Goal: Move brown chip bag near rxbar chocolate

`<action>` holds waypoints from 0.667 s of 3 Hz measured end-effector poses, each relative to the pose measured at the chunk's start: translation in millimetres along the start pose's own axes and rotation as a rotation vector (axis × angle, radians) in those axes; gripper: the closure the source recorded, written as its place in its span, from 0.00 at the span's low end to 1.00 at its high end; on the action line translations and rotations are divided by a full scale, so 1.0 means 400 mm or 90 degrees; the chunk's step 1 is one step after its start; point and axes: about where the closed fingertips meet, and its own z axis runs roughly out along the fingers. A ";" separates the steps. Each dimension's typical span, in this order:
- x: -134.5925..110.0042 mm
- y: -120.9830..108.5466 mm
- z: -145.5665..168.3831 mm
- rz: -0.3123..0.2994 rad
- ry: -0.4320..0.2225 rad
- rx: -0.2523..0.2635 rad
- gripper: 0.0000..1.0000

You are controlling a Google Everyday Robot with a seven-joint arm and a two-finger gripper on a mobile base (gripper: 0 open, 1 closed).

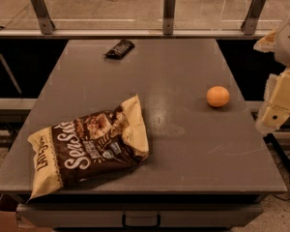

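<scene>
A flat grey table [183,144] fills the view, backed by a low rail on slanted metal posts [169,6]. A round orange fruit [217,96] sits alone on the table's right side. It is well apart from everything else and lies off the line between the bag and the bar. The stretch of tabletop between those two is bare. The brown chip bag [89,146], a large crinkly dark brown snack bag with cream-yellow edges and white script lettering, lies flat at the near-left corner of the table. Its lower end reaches the front edge. Its long axis runs diagonally from near-left to far-right, the lettering runs across that line, and its crumpled cream end points toward the table's middle. The rxbar chocolate [120,49], a small flat bar in a dark wrapper, rests near the far edge, left of centre, also angled on a diagonal and well apart from the bag. The cream-coloured gripper [280,100] hangs beyond the table's right edge, partly cut off, and it is spread open. The bag lies far to its left across the table, nowhere near it.
</scene>
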 end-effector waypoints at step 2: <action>-0.023 -0.008 0.019 -0.023 -0.012 -0.006 0.00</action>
